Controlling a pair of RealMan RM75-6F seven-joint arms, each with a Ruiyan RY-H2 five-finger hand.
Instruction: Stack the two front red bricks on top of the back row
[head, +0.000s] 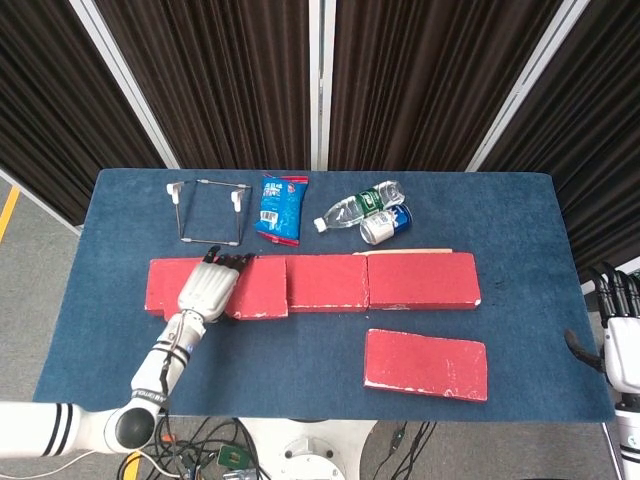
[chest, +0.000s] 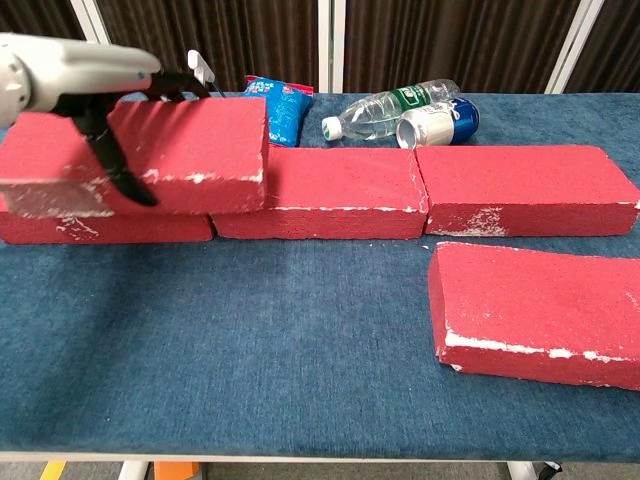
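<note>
Waiting near edge: second front brick (chest: 540, 312), flat on table (head: 320, 360), untouched. Right hand (head: 620, 340) idle off table corner, fingers look loosely apart. Left hand (head: 207, 288) clamping lifted brick (chest: 190, 150) over back row (chest: 400, 190). Risk: brick overhangs seam, could tip on release.

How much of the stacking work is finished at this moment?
Done: nothing is stacked and released. In hand: the left hand grips the front-left red brick raised over the back row of red bricks. Left: set it down, then stack the front-right red brick, untouched on the table.
</note>
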